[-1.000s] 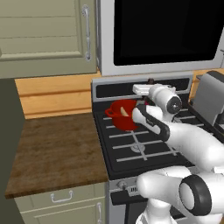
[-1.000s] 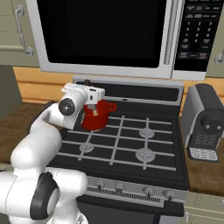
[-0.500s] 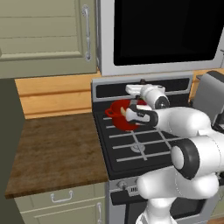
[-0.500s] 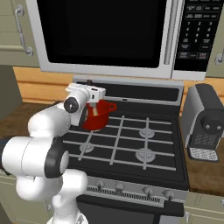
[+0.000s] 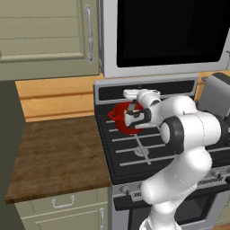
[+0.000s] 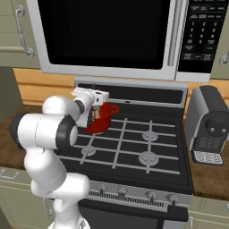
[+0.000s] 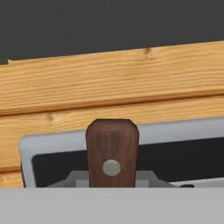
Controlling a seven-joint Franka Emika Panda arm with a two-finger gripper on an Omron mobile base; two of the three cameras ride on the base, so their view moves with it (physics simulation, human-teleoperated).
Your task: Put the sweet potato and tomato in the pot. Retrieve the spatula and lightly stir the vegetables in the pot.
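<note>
- Hovering over the rear left burner of the black gas stove [image 6: 134, 147], the white arm's claw [image 5: 134, 117] sits directly above the round glossy red pot with small loop handles [image 5: 120, 120].
- Claw state: clenched on the spatula with the dark brown wooden handle [image 7: 112, 151]; the rounded handle end with a silver rivet stands up between the finger tips in the hand view.
- The spatula's blade is hidden by the hand in both base views; whether it reaches the pot's contents cannot be told.
- Pot position: on the back left grate, near the stove's raised rear panel; in the right base view the pot [image 6: 102, 121] shows to the right of the wrist, one loop handle pointing right.
- Pot contents are blocked by the wrist and cannot be read.
- Hand view faces the light wooden plank backsplash [image 7: 113, 83], with the stove's grey back panel below it.
- Surroundings: brown wooden counter [image 5: 58, 155] left of the stove; a dark-windowed microwave [image 6: 112, 36] mounted above; a grey coffee machine [image 6: 209, 125] on the counter to the right; beige cabinet door [image 5: 45, 40] at upper left.
</note>
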